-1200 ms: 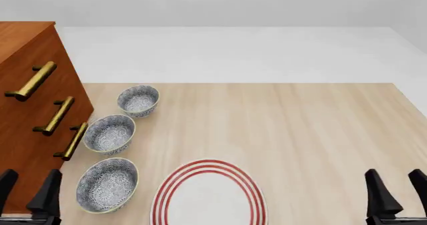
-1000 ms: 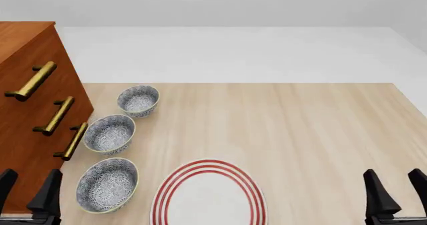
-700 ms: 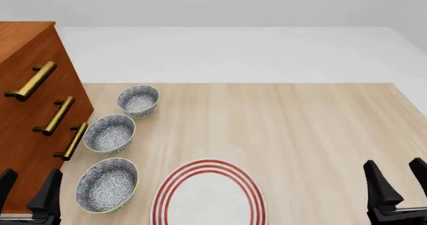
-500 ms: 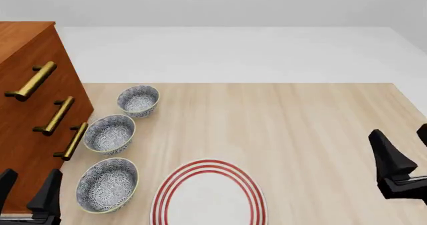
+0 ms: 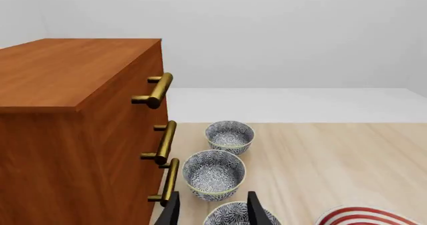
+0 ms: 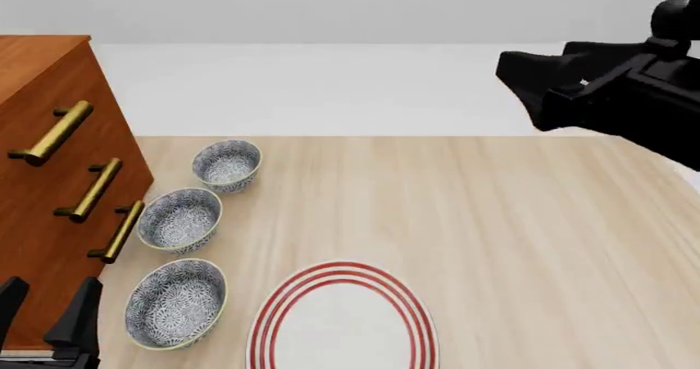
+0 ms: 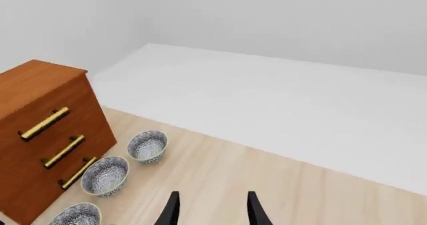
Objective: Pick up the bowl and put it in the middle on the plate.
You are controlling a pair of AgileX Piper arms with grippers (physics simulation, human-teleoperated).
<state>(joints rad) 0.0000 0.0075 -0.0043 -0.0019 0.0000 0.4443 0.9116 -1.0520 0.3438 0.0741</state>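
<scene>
Bright, even, diffuse sim light; v. faint shadows, no glare/blur, sharp thruout.

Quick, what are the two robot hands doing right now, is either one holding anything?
Left hand: open, holding nothing.
Right hand: open, holding nothing.

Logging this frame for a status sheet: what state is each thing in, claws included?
Nearest bowl: upright, empty, on the table.
Middle bowl: upright, empty.
Farthest bowl: upright, empty.
Plate: flat on the table, nothing on it.
Drawer cabinet: all three drawers closed.
Left claw: open, holding nothing, low beside the nearest bowl.
Right claw: open, holding nothing, raised high.
</scene>
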